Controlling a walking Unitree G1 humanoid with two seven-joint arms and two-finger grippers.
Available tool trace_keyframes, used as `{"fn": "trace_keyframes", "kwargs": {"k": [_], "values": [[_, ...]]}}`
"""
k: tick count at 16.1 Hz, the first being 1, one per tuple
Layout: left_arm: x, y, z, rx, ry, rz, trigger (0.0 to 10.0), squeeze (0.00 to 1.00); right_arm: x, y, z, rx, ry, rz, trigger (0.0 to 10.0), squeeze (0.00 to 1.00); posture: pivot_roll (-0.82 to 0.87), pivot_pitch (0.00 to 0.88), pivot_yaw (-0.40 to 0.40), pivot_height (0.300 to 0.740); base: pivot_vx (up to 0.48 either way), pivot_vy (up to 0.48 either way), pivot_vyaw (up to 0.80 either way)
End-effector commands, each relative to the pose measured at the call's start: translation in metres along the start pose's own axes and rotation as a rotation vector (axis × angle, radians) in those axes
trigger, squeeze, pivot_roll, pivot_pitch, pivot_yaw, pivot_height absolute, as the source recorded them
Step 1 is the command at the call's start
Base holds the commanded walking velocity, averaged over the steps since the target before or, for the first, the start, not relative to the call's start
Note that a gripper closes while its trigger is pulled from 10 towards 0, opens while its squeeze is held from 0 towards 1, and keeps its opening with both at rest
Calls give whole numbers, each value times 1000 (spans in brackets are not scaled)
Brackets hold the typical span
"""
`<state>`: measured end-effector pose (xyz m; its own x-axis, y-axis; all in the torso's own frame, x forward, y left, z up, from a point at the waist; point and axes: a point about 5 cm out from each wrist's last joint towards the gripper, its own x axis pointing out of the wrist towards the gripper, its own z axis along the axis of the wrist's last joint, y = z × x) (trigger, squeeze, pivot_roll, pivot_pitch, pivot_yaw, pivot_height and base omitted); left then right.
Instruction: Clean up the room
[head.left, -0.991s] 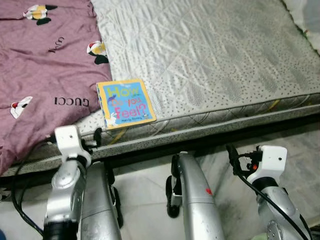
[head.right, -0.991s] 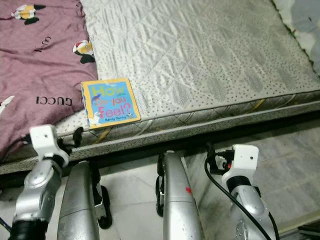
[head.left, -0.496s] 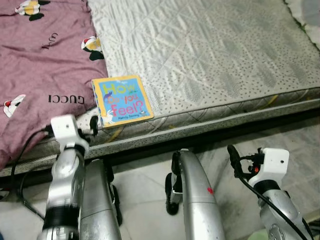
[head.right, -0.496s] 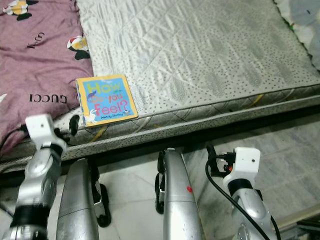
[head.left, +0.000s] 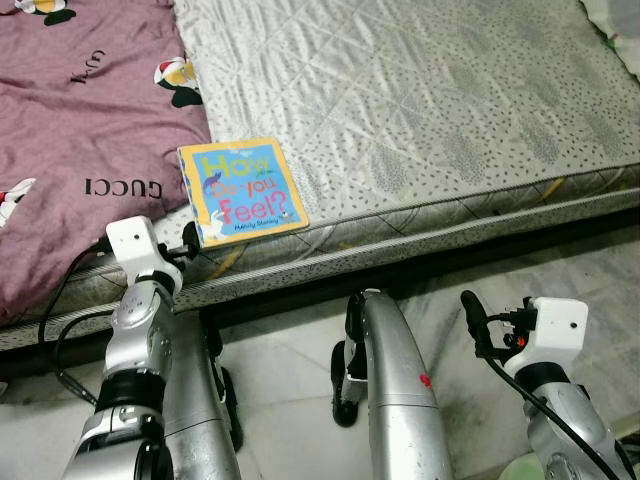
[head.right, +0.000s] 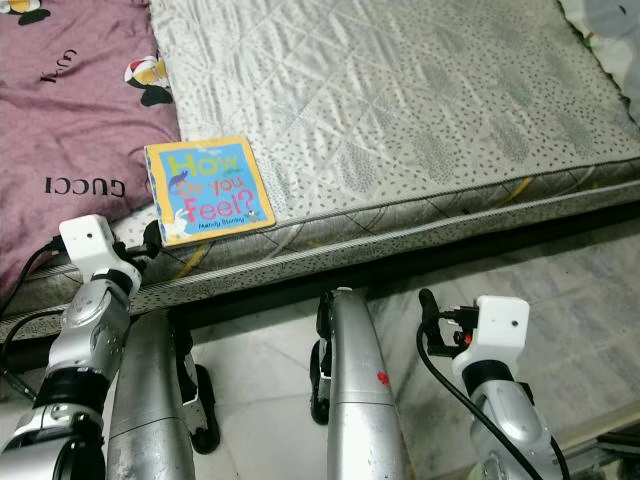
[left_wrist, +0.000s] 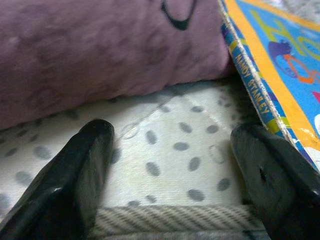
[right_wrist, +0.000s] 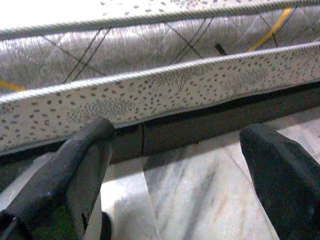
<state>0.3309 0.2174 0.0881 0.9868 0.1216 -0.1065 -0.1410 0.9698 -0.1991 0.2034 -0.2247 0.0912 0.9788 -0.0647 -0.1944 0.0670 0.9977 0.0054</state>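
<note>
A square board book (head.left: 243, 190) with a glossy yellow-bordered blue cover and the colourful words "How Do You Feel?" is lying flat near the front edge of the bed (head.left: 420, 110). Its thick spine is sitting just beside, perhaps touching, the edge of a smooth purple blanket (head.left: 80, 140) printed with lettering and small cartoon figures, which is covering the bed's left part. The rest of the mattress is showing a pale grey quilted cover, stitched in diamond lines and speckled with small dark dots, with corded piping running along its edge and yellow streaks on its side panel.

The left claw (left_wrist: 175, 175) is hovering low at the mattress edge, just in front of the book's near left corner. Its two blunt, matte black fingers (left_wrist: 75, 180) are standing wide apart and holding nothing, with dotted quilting between them and the book's spine just beyond the one finger.

The right claw (right_wrist: 175, 170) is hanging higher, off to the right, pointing at the mattress side and the dark bed frame above a pale marbled floor (right_wrist: 200, 200). It is also spread wide and empty.
</note>
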Motion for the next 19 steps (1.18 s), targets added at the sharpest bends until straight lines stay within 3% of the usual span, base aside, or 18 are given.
{"fn": "trace_keyframes", "kwargs": {"k": [1,4,8,11,15,17,19], "values": [[-1,-7,-6,-8,5,-37,10000,0,-5,-7,0,-8,15,-23,10000,0,-215,354,-80,514,0,0,0],[-1,-12,-4,-17,-24,-42,10000,0,-4,-6,0,-9,14,-22,10000,0,-211,352,-75,514,0,0,0],[-20,-8,-17,-32,-16,-19,10000,0,-1,-2,-1,-1,14,-15,10000,0,-192,347,-67,514,0,0,0],[-42,8,-19,-44,-45,72,10000,0,0,-4,-1,0,11,-15,10000,0,-186,343,-64,514,0,0,0],[-56,-5,-21,-68,-55,14,10000,0,2,-2,0,0,7,-13,10000,0,-183,341,-65,514,0,0,0],[-55,-14,-21,-88,-57,-36,10000,0,3,-3,0,-1,6,-12,10000,0,-181,340,-69,514,0,0,0],[-43,-28,-14,-114,-74,-109,10000,0,3,-3,1,-4,5,-11,10000,0,-195,341,-75,514,0,0,0]]}}
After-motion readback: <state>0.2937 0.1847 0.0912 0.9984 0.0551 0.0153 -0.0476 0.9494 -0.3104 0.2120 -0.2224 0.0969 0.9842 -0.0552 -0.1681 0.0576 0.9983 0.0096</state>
